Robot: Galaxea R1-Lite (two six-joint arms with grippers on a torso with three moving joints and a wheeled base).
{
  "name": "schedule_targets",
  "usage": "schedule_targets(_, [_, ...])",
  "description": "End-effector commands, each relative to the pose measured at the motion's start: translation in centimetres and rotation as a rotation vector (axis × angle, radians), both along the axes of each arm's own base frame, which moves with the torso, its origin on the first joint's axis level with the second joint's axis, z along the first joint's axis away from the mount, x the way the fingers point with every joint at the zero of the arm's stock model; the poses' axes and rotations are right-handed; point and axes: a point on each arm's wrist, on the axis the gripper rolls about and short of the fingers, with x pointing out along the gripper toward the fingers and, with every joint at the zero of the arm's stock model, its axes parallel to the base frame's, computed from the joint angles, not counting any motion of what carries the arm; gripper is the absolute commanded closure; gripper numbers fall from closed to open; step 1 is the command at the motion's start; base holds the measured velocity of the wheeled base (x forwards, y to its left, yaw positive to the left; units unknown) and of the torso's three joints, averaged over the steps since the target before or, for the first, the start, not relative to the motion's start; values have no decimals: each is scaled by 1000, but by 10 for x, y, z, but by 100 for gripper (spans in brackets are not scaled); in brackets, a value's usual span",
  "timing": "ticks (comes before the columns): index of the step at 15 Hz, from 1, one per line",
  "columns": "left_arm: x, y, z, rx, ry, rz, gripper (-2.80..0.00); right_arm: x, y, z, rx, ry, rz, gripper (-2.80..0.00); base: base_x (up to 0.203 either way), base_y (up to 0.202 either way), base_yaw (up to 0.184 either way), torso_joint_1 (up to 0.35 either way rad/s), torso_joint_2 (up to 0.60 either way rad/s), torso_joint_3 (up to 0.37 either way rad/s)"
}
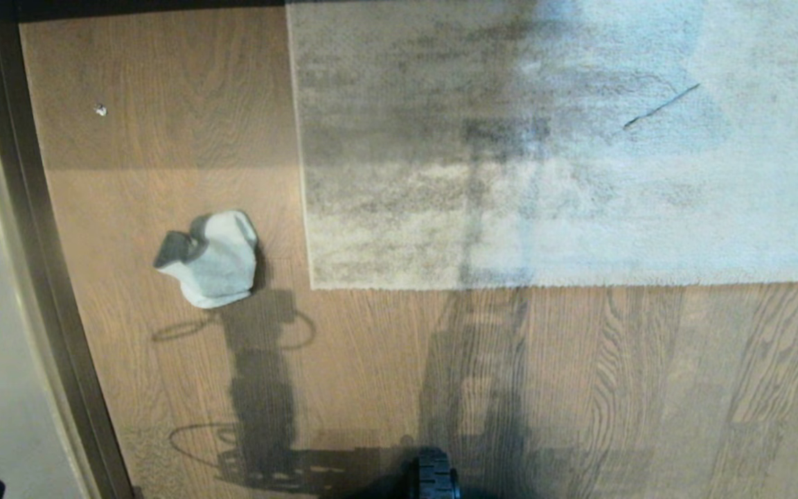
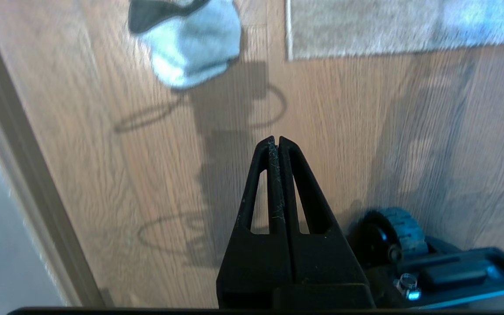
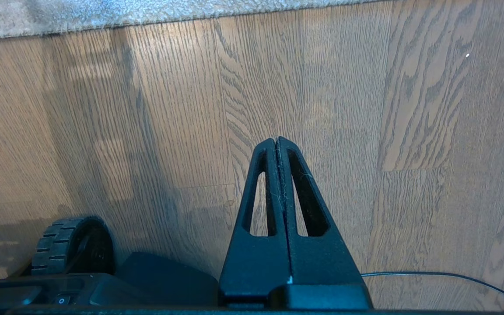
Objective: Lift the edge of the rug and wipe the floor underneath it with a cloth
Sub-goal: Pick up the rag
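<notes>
Wood floor [image 2: 365, 131] lies below the left pincer [image 2: 278, 139], pressed together, empty. Ahead, the cloth [image 2: 190, 48] looks soft and light; pinch its raised fold.

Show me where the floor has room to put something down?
Bare floor spreads below the rug edge, and more lies between the baseboard and the rug above the cloth. It is tight between cloth and rug corner.

The floor [image 1: 385, 388] is light brown wood-grain planking with dark oak-like swirls. The rug [image 1: 579, 173] is mottled grey-beige with darker smudges and a pale hemmed rug edge [image 1: 544, 284]. The cloth [image 1: 213, 260] is pale blue-grey, with one dark grey fold. Both claws, left [image 2: 278, 139] and right [image 3: 277, 139], are black.
</notes>
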Motion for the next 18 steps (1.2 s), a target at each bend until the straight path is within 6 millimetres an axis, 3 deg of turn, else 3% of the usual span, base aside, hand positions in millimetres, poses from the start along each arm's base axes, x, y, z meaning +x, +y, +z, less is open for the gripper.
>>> schedule_targets(1, [26,-1,14,12,83,-22,0,0,0,0,0,-1,0,0,0,0,0,0,0,0])
schedule_targets(6, [85,-4,37,55,76,-3,0,0,0,0,0,0,0,0,0,0,0,0,0,0])
schedule_targets(10, [128,6,50,98,19,108,0,0,0,0,0,-1,0,0,0,0,0,0,0,0])
schedule_targets(11, [132,9,50,103,22,130,-280,0,0,0,0,-1,0,0,0,0,0,0,0,0])
schedule_targets(18, [160,34,38,95,90,264,-280,0,0,0,0,-1,0,0,0,0,0,0,0,0])
